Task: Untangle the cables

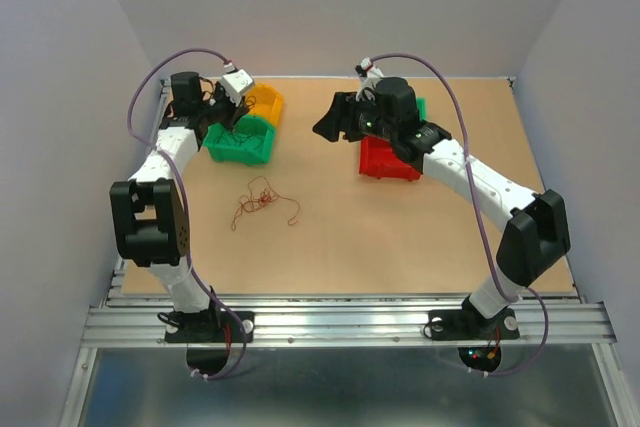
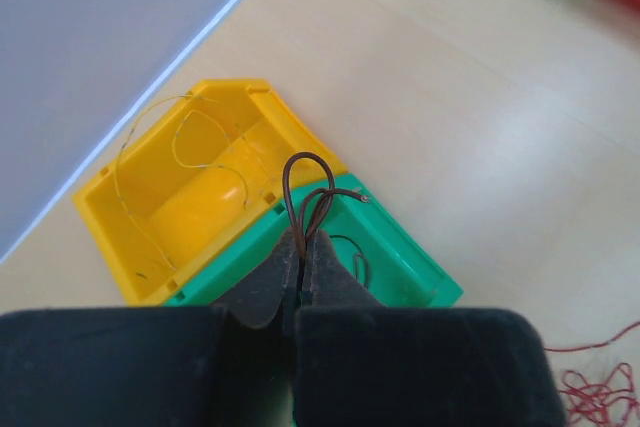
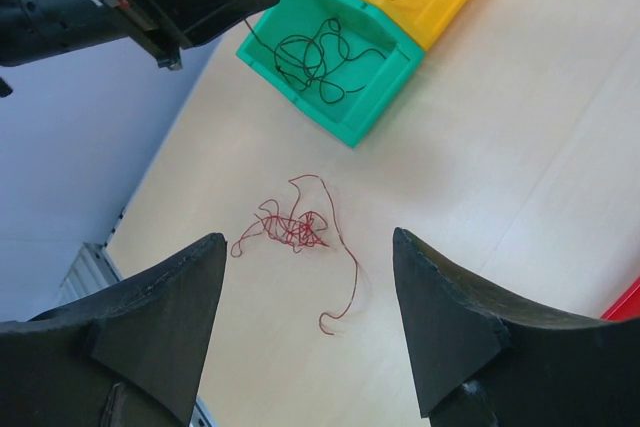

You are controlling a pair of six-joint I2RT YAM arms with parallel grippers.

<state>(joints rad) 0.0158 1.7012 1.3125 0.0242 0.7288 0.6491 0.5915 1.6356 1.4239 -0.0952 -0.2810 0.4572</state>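
Observation:
The cables [image 1: 262,201] are a small red wad with a loose tail, lying on the table; they also show in the right wrist view [image 3: 296,227] and at the lower right corner of the left wrist view [image 2: 600,392]. My left gripper [image 2: 303,243] is shut on a dark brown wire [image 2: 305,187] and holds its loop above the green bin [image 2: 410,245]. In the top view it [image 1: 228,115] is over that bin [image 1: 240,154]. My right gripper [image 3: 307,247] is open and empty, high above the bare table; in the top view it [image 1: 330,123] is at mid-table.
The green bin [image 3: 385,97] holds a coil of dark wire [image 3: 315,52]. A yellow bin [image 2: 105,242] beside it holds a thin pale wire [image 2: 190,137]. A red bin [image 1: 385,162] and another green bin [image 1: 420,107] stand under the right arm. Walls enclose the table.

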